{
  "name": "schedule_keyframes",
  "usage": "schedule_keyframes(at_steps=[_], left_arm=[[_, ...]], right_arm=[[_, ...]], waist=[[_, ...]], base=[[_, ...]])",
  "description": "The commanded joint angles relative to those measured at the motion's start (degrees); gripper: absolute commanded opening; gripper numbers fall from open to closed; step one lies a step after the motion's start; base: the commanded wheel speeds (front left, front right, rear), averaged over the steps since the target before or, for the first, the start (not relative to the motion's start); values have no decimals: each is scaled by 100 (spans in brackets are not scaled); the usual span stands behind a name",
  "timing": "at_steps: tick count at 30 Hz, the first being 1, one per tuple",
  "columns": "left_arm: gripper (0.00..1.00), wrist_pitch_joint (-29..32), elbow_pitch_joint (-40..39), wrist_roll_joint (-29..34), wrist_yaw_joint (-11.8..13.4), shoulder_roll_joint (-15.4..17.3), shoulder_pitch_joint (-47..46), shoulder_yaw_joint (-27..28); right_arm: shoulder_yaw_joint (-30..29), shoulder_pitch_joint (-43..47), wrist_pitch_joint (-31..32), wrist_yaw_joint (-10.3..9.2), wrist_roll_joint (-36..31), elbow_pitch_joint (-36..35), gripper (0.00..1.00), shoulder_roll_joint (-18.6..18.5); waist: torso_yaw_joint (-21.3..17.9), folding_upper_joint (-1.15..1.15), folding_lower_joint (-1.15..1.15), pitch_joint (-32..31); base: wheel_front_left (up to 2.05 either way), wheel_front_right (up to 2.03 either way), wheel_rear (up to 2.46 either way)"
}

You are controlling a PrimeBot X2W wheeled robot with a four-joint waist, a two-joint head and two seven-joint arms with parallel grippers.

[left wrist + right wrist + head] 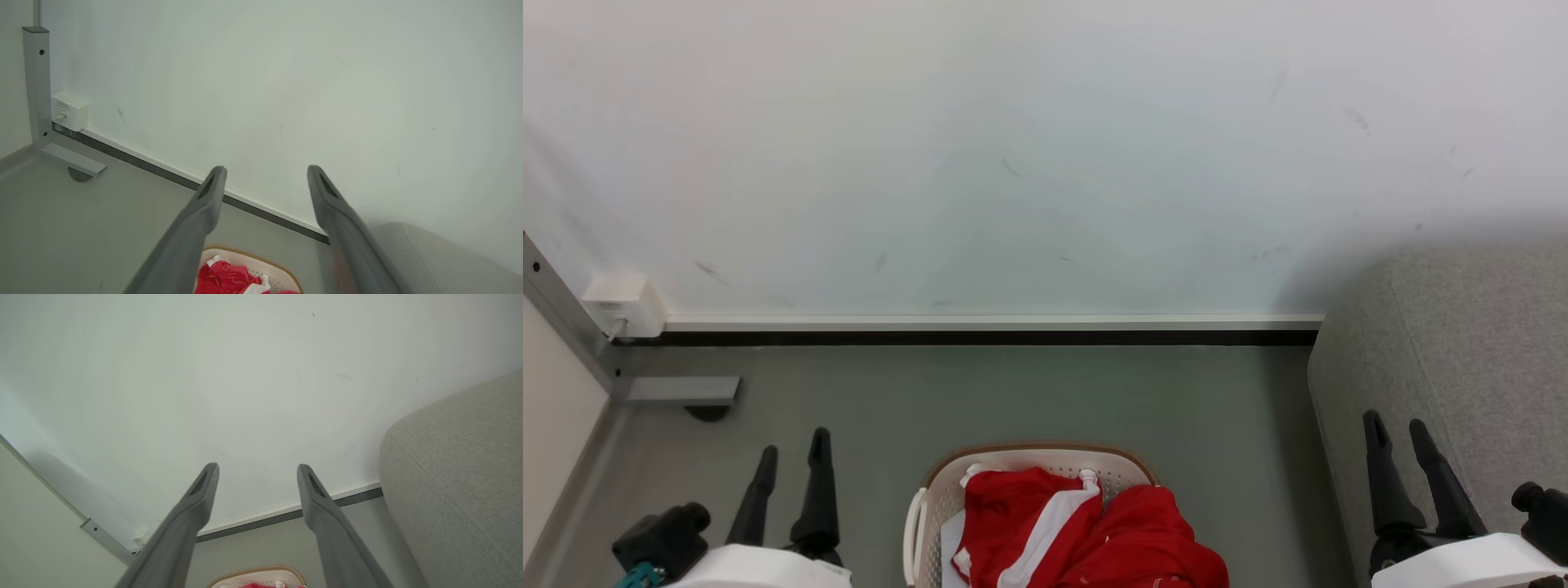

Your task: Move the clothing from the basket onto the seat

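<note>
The red clothing (pixel 1086 531) with white bands lies heaped in the cream basket (pixel 1033 454), which stands on the grey floor at the bottom middle of the head view. The light grey seat (pixel 1470 343) rises at the right. My left gripper (pixel 793 447) is open at the lower left, left of the basket and apart from it. My right gripper (pixel 1398 433) is open at the lower right, in front of the seat. The left wrist view shows the clothing (pixel 222 277) and basket (pixel 249 252) below the open left gripper (pixel 264 172). The right gripper (pixel 257 469) is open beside the seat (pixel 461 473).
A white wall (pixel 1029 155) with a dark baseboard (pixel 980 336) stands close behind the basket. A grey metal frame leg (pixel 678 390) and a small white box (pixel 625 304) sit at the left corner. Grey floor (pixel 1013 392) lies between the basket and the wall.
</note>
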Motion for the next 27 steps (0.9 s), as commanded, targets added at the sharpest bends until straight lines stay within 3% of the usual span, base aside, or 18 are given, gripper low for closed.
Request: schedule_keyframes(at_steps=[1, 27], left_arm=[[100, -38, -54, 170, 21, 61, -11, -6], [100, -403, -104, 1580, 321, 242, 19, -314]], right_arm=[[10, -113, -39, -6, -139, -35, 100, -65], [298, -137, -403, -9, -1376, -6, 100, -84]], waist=[[1, 0, 0, -3], [-36, 0, 0, -78]], base=[[0, 0, 0], [0, 0, 0]])
